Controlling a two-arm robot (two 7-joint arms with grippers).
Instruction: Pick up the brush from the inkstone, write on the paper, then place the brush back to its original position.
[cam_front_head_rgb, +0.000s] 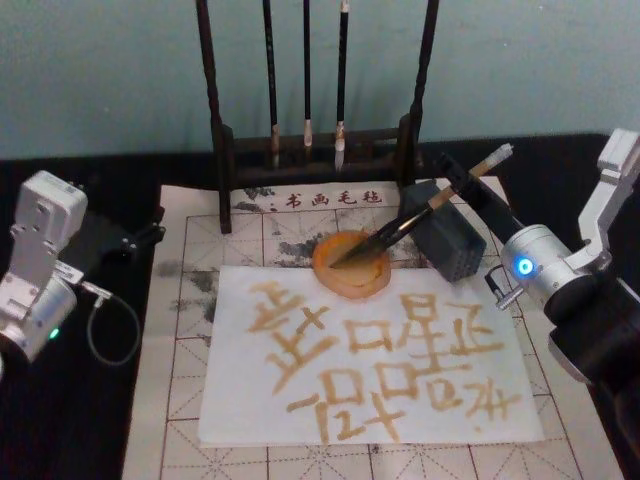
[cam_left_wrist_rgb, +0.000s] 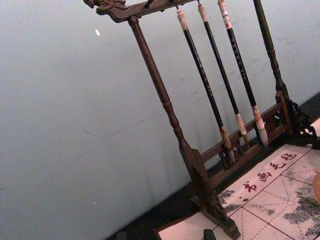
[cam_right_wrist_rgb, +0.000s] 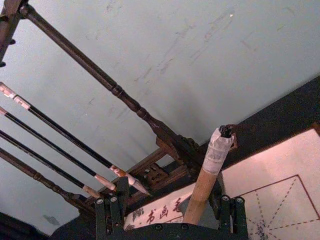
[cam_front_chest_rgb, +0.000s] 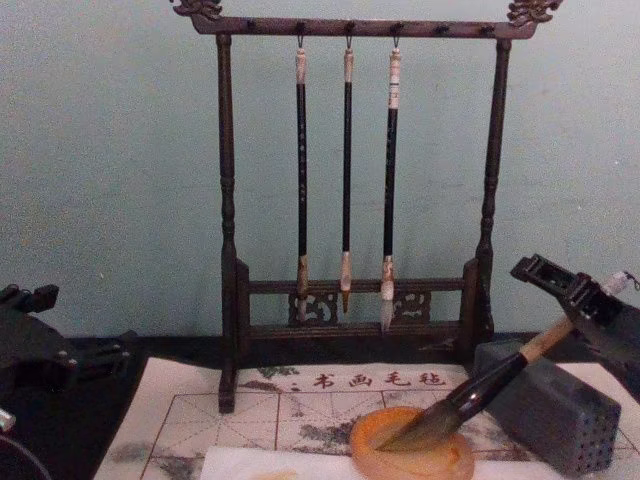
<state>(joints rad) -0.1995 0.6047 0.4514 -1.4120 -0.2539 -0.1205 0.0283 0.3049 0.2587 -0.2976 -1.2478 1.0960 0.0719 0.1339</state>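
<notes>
While the sheet of paper (cam_front_head_rgb: 370, 360), covered in amber characters, lies nearest the robot on the gridded felt mat (cam_front_head_rgb: 170, 400), the inkstone (cam_front_head_rgb: 352, 264) sits just beyond its far edge, overlapping that edge slightly. Resting in the dish is the dark bushy tip of the brush (cam_front_head_rgb: 415, 217), whose handle slants up and away toward the robot's right, over the grey block with small holes (cam_front_head_rgb: 447, 242) that stands just beside the inkstone. Up at the tan part of that handle sits the right gripper (cam_right_wrist_rgb: 172, 212); its fingers (cam_right_wrist_rgb: 114, 212) stand on either side of the shaft, wide open and not pressing on it. At the mat's left side, well apart from the dish, hangs the left gripper (cam_front_head_rgb: 140, 238); its fingers stand wide open. Farthest back, against the pale wall, a dark wooden rack (cam_front_chest_rgb: 228, 250) carries three thin brushes (cam_front_chest_rgb: 346, 180) hanging tip down.
</notes>
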